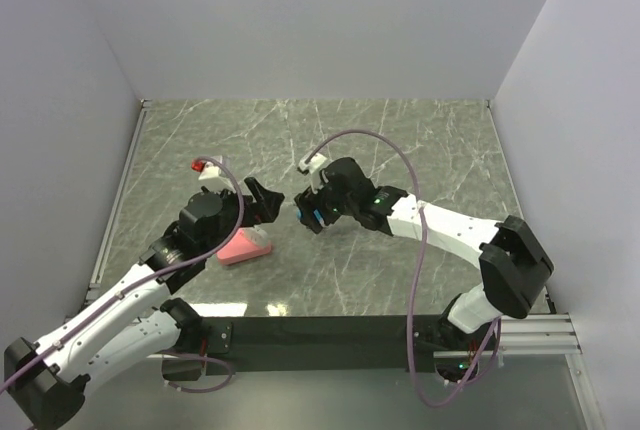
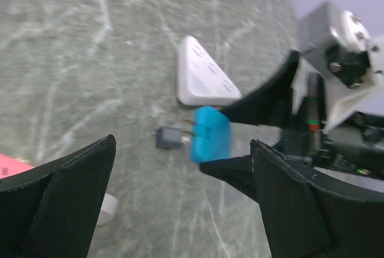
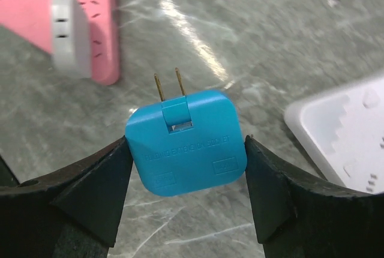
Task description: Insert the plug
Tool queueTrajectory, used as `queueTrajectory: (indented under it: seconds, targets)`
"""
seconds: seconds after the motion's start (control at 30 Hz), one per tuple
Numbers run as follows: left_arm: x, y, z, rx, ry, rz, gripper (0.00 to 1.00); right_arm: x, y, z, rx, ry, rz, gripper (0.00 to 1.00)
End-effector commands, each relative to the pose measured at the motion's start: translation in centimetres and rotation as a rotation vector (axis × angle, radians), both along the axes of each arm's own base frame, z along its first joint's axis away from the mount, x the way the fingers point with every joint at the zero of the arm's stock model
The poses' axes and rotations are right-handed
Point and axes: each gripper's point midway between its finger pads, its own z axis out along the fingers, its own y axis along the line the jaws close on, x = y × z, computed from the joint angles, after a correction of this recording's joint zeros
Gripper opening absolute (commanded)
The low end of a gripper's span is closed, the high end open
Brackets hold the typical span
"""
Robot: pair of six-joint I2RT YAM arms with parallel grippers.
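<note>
Our right gripper [image 1: 303, 216] clamps the blue plug [image 3: 186, 150] by its edges. Our left gripper [image 1: 262, 199] hangs opposite it, fingers spread, holding nothing. The pink power strip [image 3: 90, 6] carries a white plug [image 3: 69, 36] at one end. The white power strip [image 2: 204, 75] lies near the blue plug. That plug is a rounded square with two brass prongs flipped out, held between both strips.

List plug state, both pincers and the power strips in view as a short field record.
plug: blue two-prong plug, prongs bare, not inserted
right pincer: shut on the plug's sides
left pincer: open, empty
pink power strip: ahead of the prongs, white block on it
white power strip: to the plug's right in the right wrist view
</note>
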Motion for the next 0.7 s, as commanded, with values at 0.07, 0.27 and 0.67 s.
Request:
queueTrajectory:
  seconds: [0.07,0.27,0.67]
  targets:
    - [-2.4,-3.7,2.1,-0.118,-0.043,-0.233,0.99,-1.8,2.9,4.8,0.062,-0.140,0.186,0.08]
    - [-2.4,-4.3,1.5,-0.113,-0.025,-0.262,0.99,-3.5,3.2,5.8,0.087,-0.182,0.244,0.07]
    - [-3.7,-4.2,-0.5,-0.123,0.025,-0.291,0.96,-5.6,3.0,7.3,0.127,-0.227,0.301,0.07]
